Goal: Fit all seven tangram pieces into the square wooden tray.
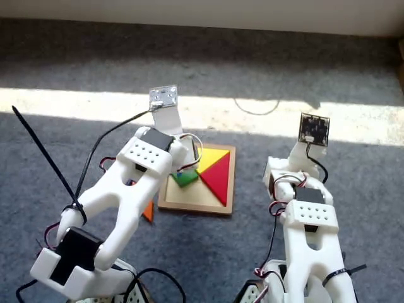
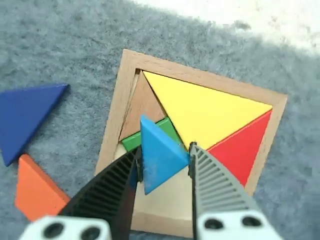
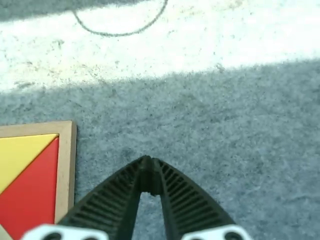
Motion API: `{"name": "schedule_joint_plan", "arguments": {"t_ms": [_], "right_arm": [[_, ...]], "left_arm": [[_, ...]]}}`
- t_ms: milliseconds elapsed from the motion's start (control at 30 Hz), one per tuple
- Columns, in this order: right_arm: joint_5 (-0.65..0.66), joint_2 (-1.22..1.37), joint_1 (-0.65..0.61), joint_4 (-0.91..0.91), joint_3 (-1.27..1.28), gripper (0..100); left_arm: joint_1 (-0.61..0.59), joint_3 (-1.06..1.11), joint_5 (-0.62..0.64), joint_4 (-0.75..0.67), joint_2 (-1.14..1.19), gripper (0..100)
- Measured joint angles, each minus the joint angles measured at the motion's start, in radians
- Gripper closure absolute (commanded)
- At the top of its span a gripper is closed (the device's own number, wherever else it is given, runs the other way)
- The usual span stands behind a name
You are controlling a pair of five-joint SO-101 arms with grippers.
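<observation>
The square wooden tray [image 2: 126, 62] [image 1: 226, 208] lies on grey carpet and holds a large yellow triangle [image 2: 205, 107] [image 1: 211, 156], a large red triangle [image 2: 242, 147] [image 1: 218, 178] and a green piece [image 2: 160, 130] [image 1: 185, 179]. My left gripper [image 2: 164, 162] hangs over the tray, shut on a small light-blue triangle [image 2: 160, 155]. A dark blue triangle [image 2: 27, 112] and an orange piece [image 2: 35, 190] [image 1: 148, 211] lie on the carpet beside the tray. My right gripper [image 3: 149, 175] is shut and holds nothing, above bare carpet to the right of the tray [image 3: 65, 165].
A sunlit strip of floor [image 1: 252, 113] runs behind the tray, with a thin cable [image 1: 255, 110] lying on it. A black rod [image 1: 44, 154] leans at the left. The tray lies between the two arms.
</observation>
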Motion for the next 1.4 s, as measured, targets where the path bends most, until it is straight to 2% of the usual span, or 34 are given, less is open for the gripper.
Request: {"name": "schedule_joint_plan", "arguments": {"t_ms": [100, 200, 367, 467, 933, 1000, 1167, 1400], "right_arm": [[0.000, 0.000, 0.000, 0.000, 0.000, 99.4], [0.000, 0.000, 0.000, 0.000, 0.000, 99.4], [0.000, 0.000, 0.000, 0.000, 0.000, 99.4], [0.000, 0.000, 0.000, 0.000, 0.000, 99.4], [0.000, 0.000, 0.000, 0.000, 0.000, 99.4], [0.000, 0.000, 0.000, 0.000, 0.000, 99.4], [0.000, 0.000, 0.000, 0.000, 0.000, 99.4], [0.000, 0.000, 0.000, 0.000, 0.000, 99.4]], "left_arm": [[-0.002, 0.015, 0.184, -0.052, 0.000, 98], [0.018, 0.031, 0.316, -0.098, 0.000, 95], [0.077, 0.037, 0.430, -0.114, 0.000, 78], [0.110, 0.037, 0.463, -0.114, 0.000, 75], [0.107, 0.038, 0.480, -0.114, -0.060, 76], [0.081, 0.038, 0.480, -0.118, -0.071, 79], [0.048, 0.044, 0.422, -0.242, -0.041, 99], [0.052, 0.046, 0.379, -0.356, 0.086, 97]]}}
